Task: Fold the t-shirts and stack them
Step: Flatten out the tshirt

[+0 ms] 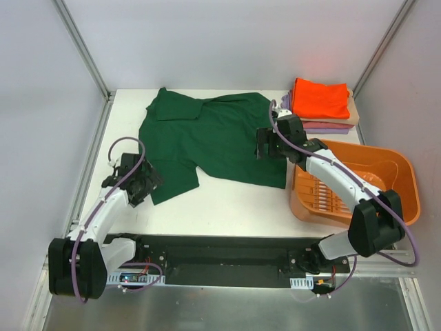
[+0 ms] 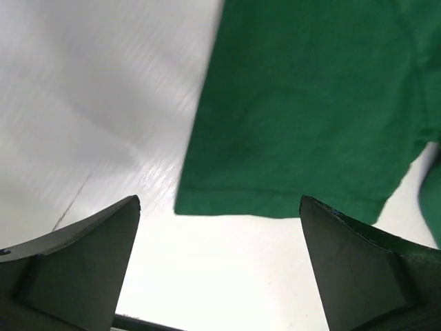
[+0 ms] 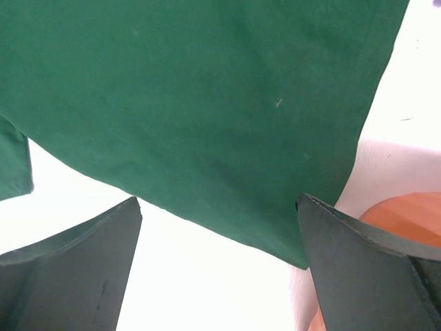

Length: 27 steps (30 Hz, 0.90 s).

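Tabletop (image 1: 234, 203) white, walls (image 1: 207, 41) pale — left end effector (image 1: 146, 181), right end effector (image 1: 265, 143) spread wide, empty.

The spread t-shirt (image 1: 207, 138) lies on the table (image 1: 227, 207). Its sleeve hem is just ahead of the left gripper (image 1: 146, 183), slightly to the right. The right gripper (image 1: 265, 145) hangs above the shirt's hem corner. The plastic basket (image 1: 406, 200) sits just right of that gripper. The stack of folded t-shirts (image 1: 320, 103) lies ahead and right, beyond the basket.

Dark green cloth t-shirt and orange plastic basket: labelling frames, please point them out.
Dark green cloth t-shirt (image 1: 220, 134): top external view, chest area.
Orange plastic basket (image 1: 403, 183): top external view, right inner wall.
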Tool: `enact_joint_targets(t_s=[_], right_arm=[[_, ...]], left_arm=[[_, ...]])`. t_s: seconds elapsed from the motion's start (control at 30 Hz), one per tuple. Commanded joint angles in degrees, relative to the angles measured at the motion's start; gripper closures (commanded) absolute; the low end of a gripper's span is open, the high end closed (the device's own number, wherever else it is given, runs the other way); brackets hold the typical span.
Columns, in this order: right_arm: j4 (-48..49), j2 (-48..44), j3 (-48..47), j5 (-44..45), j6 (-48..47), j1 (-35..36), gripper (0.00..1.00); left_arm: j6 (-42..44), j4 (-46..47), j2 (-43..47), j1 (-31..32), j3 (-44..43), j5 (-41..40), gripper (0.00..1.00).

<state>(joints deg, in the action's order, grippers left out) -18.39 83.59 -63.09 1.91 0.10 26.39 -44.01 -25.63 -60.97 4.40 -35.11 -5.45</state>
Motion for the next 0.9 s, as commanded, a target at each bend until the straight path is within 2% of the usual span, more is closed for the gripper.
enact_joint_targets(t_s=[0.0,0.13,0.23,0.33,0.53,0.6,0.63,0.7,0.73,0.77,0.87], right_arm=[[4.41,-4.05,1.21,2.83,1.66,-0.11,0.04],[5.21,-4.58,2.27,2.48,2.01,-0.11,0.04],[5.3,-4.05,2.27,2.13,2.1,-0.2,0.04],[4.95,-3.96,2.44,2.31,2.1,-0.11,0.04],[5.21,-4.14,3.24,1.78,2.54,-0.2,0.04],[5.21,-4.23,3.32,1.78,2.36,-0.11,0.04],[5.03,-4.31,3.32,2.04,2.36,-0.11,0.04],[5.03,-4.66,3.59,2.83,2.45,-0.11,0.04],[5.03,-4.93,3.76,3.36,2.45,-0.2,0.04],[5.03,-5.28,3.94,3.88,2.36,-0.11,0.04],[5.47,-6.33,4.47,5.47,1.92,-0.2,0.04]], left_arm=[[-5.03,-2.15,2.52,-0.36,5.57,2.37,0.07],[-5.82,-0.92,0.59,-0.1,6.73,4.4,0.37],[-5.91,-0.04,-1.16,0.52,6.64,4.57,0.51],[-5.82,0.93,-3.09,0.95,6.46,4.49,0.53],[-6.18,2.42,-7.67,1.31,5.58,-1.39,0.53],[-5.74,2.95,-8.9,1.31,4.97,-2.19,0.57],[-5.3,3.13,-9.6,1.4,4.62,-1.5,0.6],[-4.86,4.0,-10.92,1.4,4.44,-0.7,0.75],[-4.6,4.18,-11.62,1.31,4.27,-0.61,0.96],[-4.51,4.27,-12.15,1.31,4.09,-0.87,1.0],[-3.72,4.62,-11.63,1.31,2.43,-2.54,1.0]])
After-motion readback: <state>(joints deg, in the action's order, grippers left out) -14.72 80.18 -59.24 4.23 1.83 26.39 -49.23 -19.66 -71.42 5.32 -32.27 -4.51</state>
